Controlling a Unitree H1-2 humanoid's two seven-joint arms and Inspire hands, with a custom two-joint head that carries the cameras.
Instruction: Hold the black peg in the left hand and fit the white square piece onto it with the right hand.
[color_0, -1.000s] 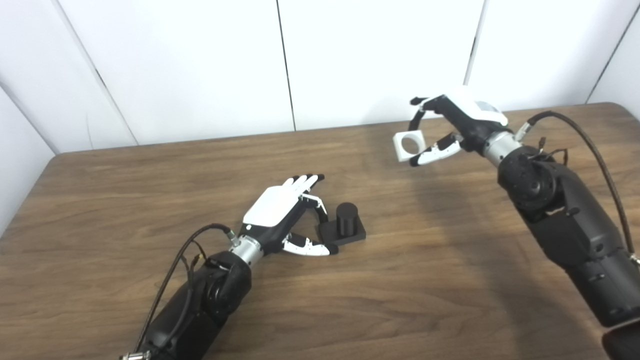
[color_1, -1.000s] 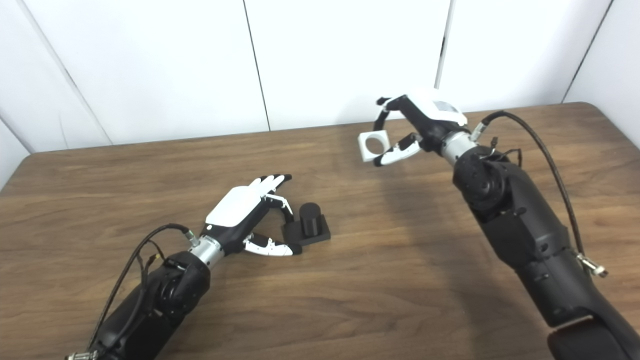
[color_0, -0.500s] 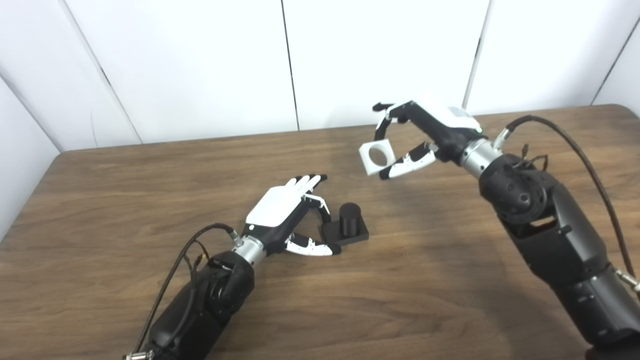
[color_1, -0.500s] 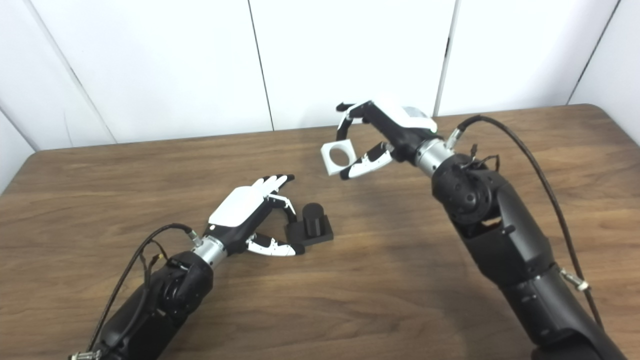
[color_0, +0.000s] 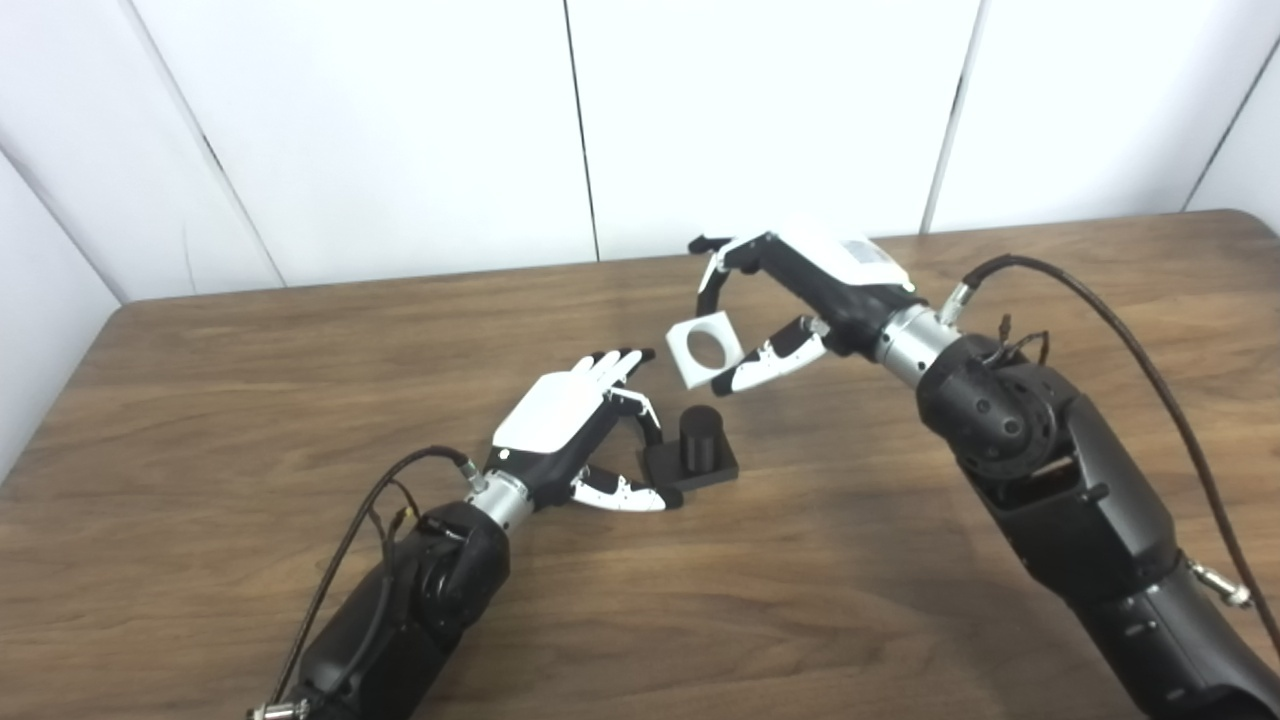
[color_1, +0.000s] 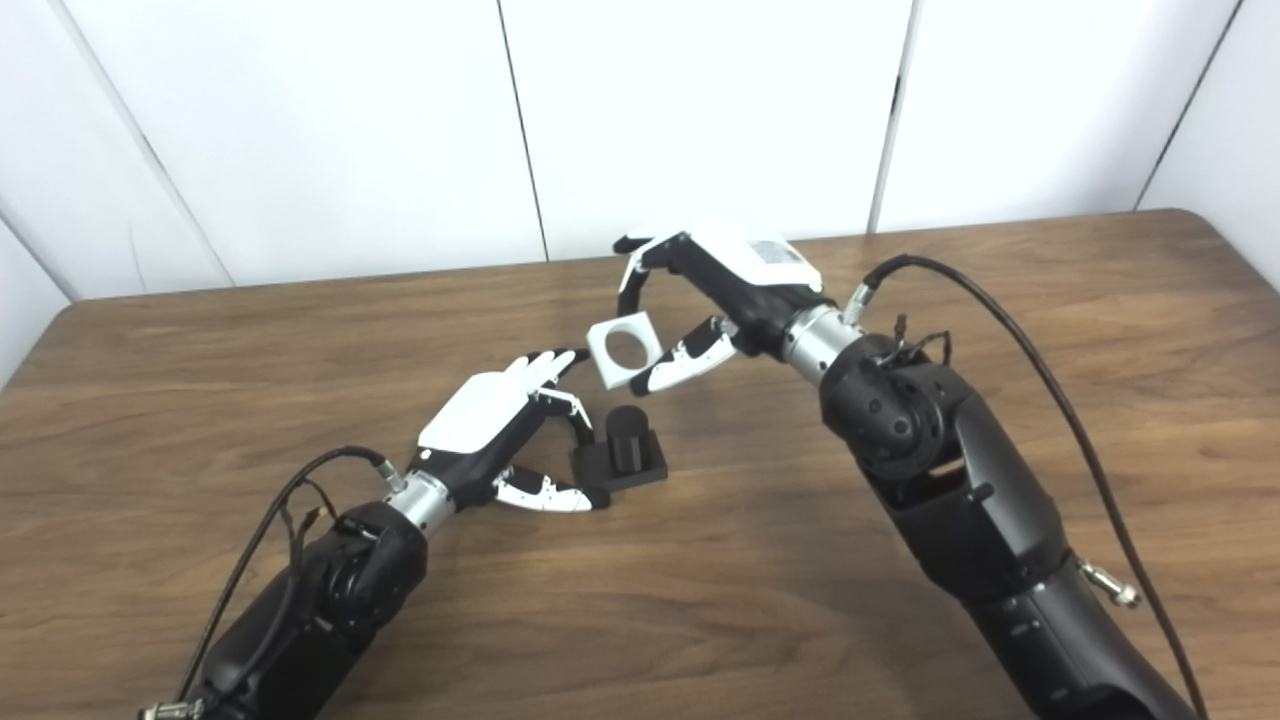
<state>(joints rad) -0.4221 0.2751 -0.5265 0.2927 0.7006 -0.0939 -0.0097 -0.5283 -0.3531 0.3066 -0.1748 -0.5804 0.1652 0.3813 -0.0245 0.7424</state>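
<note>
The black peg (color_0: 700, 436) is a short cylinder standing upright on a square black base, on the wooden table (color_0: 250, 400) at the middle. My left hand (color_0: 560, 420) rests against the base's left side, with a curled finger and the thumb pinching it. My right hand (color_0: 810, 290) is shut on the white square piece (color_0: 703, 348), which has a round hole. It holds the piece in the air, tilted, just above and slightly behind the peg, with a small gap between them. The same shows in the right eye view: the peg (color_1: 625, 437) and the piece (color_1: 627, 350).
White wall panels (color_0: 760, 110) stand behind the table's far edge. The table's left edge lies at the far left and its rounded far-right corner (color_0: 1235, 215) at the upper right. A black cable (color_0: 1120, 310) loops off my right forearm.
My right hand has carried the white square piece left and toward the front, from far right of the peg to just above it. My left hand and the peg have stayed put. The camera shifted slightly.
</note>
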